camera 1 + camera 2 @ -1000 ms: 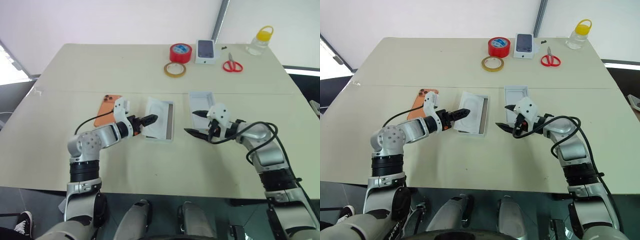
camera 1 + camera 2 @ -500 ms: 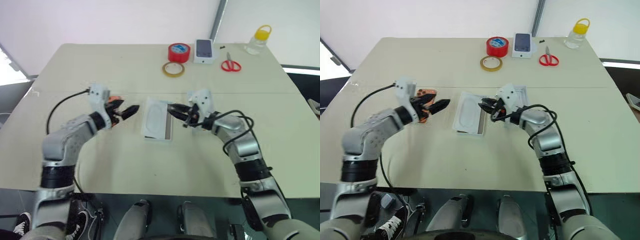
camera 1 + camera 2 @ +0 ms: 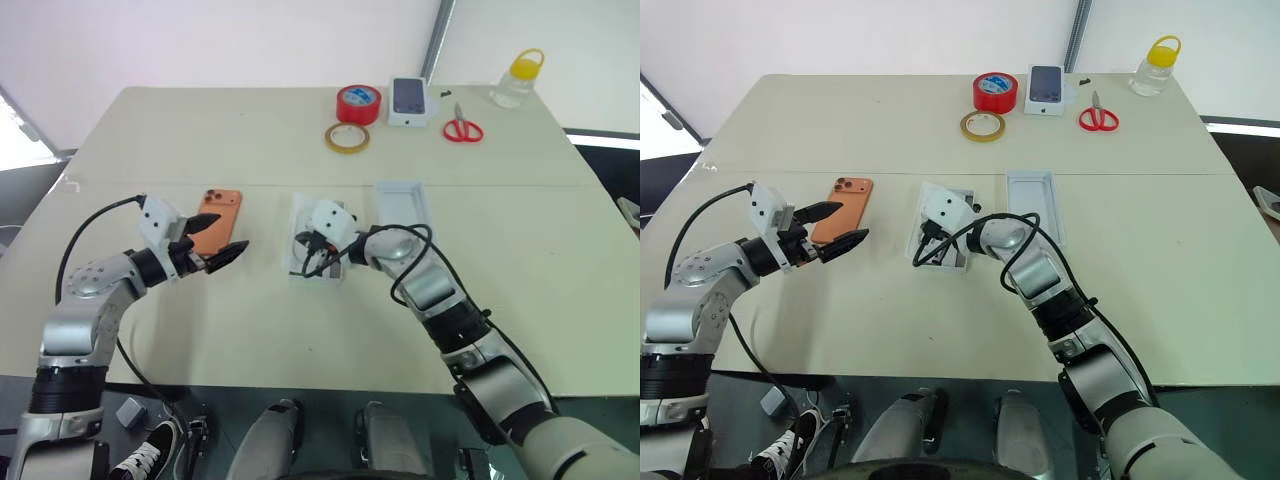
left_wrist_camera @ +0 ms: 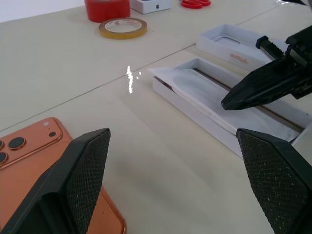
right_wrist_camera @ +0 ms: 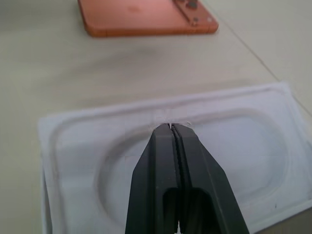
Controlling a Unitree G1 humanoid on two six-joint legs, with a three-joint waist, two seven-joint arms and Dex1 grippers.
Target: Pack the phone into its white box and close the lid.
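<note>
The orange phone (image 3: 217,218) lies face down on the table, left of the white box (image 3: 338,270). A flat white insert (image 5: 234,146) with a rounded recess lies on top of the box. My right gripper (image 5: 170,127) is shut, and its tips sit on the insert's recess rim. The lid (image 3: 403,205) lies open side up to the right of the box. My left gripper (image 3: 852,222) stands open at the phone's near right corner with nothing between its fingers. In the left wrist view the phone (image 4: 29,156) lies beside one finger, and the box (image 4: 195,105) is ahead.
At the table's far side are a red tape roll (image 3: 360,103), a tan tape ring (image 3: 349,138), a small white box with a phone picture (image 3: 411,100), red scissors (image 3: 464,130) and a yellow-capped bottle (image 3: 518,82).
My right gripper has shut and swung left, from beside the lid onto the insert. My left gripper has drawn back left from the box to the phone's near corner, still open.
</note>
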